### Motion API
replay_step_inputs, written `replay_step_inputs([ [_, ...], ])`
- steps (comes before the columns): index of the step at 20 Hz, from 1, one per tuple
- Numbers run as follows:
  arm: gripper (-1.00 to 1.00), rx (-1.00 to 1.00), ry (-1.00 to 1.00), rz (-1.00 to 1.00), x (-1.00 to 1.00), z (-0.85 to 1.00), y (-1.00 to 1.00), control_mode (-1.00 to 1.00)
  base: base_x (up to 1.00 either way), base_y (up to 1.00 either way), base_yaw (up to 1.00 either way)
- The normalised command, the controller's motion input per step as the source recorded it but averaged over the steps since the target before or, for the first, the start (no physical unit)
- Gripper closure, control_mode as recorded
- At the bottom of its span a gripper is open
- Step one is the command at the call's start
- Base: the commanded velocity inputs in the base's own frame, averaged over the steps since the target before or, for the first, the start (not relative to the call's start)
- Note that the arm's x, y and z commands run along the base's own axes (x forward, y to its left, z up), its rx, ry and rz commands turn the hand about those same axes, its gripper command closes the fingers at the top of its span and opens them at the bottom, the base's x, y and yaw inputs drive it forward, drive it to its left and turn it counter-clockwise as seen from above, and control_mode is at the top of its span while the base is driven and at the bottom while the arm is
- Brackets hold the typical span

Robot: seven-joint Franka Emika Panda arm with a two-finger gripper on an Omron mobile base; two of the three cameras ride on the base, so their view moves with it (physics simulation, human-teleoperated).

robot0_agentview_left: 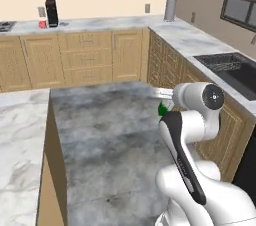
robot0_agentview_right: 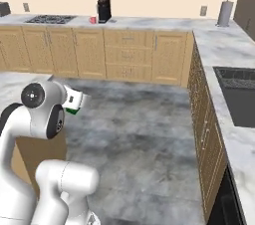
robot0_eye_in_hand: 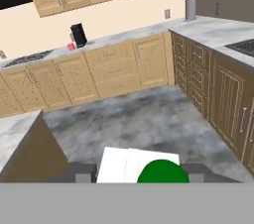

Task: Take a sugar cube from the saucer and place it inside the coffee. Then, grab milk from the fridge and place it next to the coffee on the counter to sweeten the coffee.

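Observation:
My gripper (robot0_eye_in_hand: 141, 174) is shut on the milk (robot0_eye_in_hand: 139, 164), a white carton with green on it that sits between the two dark fingertips. The same milk (robot0_agentview_left: 162, 101) (robot0_agentview_right: 74, 101) pokes out beside my arm's upper joint, above the floor. Far ahead, the coffee (robot0_agentview_left: 42, 24) (robot0_agentview_right: 92, 20) (robot0_eye_in_hand: 71, 46), a small red mug, stands on the counter (robot0_agentview_left: 100, 24) (robot0_agentview_right: 149, 22) (robot0_eye_in_hand: 124, 34) next to the black coffee machine (robot0_agentview_left: 51, 12) (robot0_agentview_right: 103, 9) (robot0_eye_in_hand: 78, 34). The saucer and sugar cube are too small to make out. The fridge is out of view.
A marble island (robot0_agentview_left: 20, 135) (robot0_agentview_right: 15, 82) stands close on the left. A side counter with a dark sink (robot0_agentview_left: 230, 67) (robot0_agentview_right: 239, 94) runs along the right. A gas hob (robot0_agentview_right: 50, 19) (robot0_eye_in_hand: 27, 58) lies left of the mug, and a paper roll (robot0_agentview_left: 170, 10) (robot0_agentview_right: 225, 13) stands in the corner.

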Motion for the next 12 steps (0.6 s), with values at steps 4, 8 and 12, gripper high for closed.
replay_step_inputs([
  [4,1.00,0.00,0.00,0.00,0.00,0.00,0.00,1.00,1.00,-0.43,0.33],
  [8,1.00,0.00,0.00,0.00,0.00,0.00,0.00,1.00,1.00,-0.28,0.30],
  [12,1.00,0.00,0.00,0.00,0.00,0.00,0.00,1.00,1.00,-0.27,0.28],
])
